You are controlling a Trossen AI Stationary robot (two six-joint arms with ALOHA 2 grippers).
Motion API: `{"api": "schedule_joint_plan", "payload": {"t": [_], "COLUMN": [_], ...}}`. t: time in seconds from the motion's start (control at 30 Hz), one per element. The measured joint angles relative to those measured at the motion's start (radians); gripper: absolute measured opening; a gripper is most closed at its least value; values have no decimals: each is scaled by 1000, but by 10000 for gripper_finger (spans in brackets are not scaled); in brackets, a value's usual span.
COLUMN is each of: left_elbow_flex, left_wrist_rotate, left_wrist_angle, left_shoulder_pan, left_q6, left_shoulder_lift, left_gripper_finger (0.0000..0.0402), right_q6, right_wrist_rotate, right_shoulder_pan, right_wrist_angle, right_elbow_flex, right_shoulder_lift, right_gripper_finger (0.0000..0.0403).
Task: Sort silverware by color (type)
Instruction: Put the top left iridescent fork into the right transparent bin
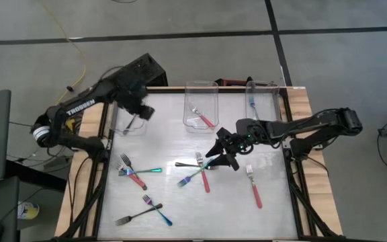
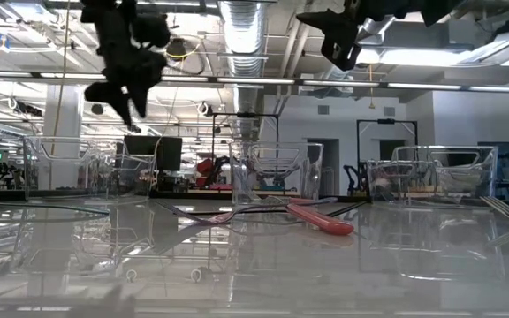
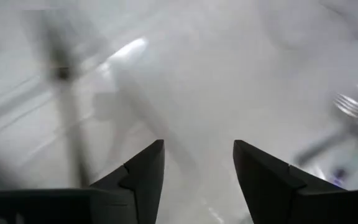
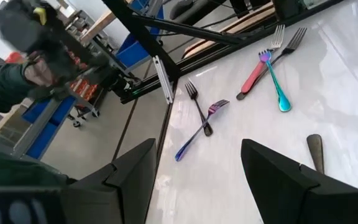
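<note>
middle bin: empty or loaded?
Loaded. The high view shows one red fork lying inside the middle bin, tines toward the back wall. Nothing else is visible in it.

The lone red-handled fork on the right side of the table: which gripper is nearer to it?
Right. The right gripper hovers open over the table's middle, just left of the lone red-handled fork. The left gripper is open, far off by the left bin.

Even overhead light, bright; the glossy worktop throws glare streaks and mirror reflections, strongest in the low view. Left wrist view is heavily motion-blurred, only the dark jaws sharp. Right wrist view is sharp on the worktop, soft in the background.
</note>
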Motion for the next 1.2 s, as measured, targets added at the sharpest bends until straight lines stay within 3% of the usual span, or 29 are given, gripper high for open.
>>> {"api": "schedule_joint_plan", "payload": {"t": [0.2, 0.47, 0.7, 0.9, 1.0, 1.2], "left_elbow_flex": [0, 0, 0, -1, -1, -24], "left_wrist_rotate": [-25, -167, -168, -169, -171, -260], "left_wrist_angle": [174, 416, 411, 248, 156, 57], "left_shoulder_pan": [-343, -747, -898, -982, -1020, -1104], "left_q6": [-43, 73, 74, 38, 43, 62], "left_shoulder_lift": [6, 72, 157, 182, 169, 90], "left_gripper_finger": [176, 176, 176, 176, 176, 176], "right_q6": [-27, 13, 45, 70, 88, 163], "right_wrist_rotate": [-4, 16, 23, 1, 9, 183], "right_shoulder_pan": [-40, -102, -98, -43, -1, 120], "right_wrist_angle": [-36, -43, -41, -79, -227, -639], "right_elbow_flex": [1, 1, 1, 6, 43, 176], "right_shoulder_lift": [-28, -4, 65, 65, 56, 57], "right_gripper_finger": [260, 260, 260, 260, 260, 260]}}
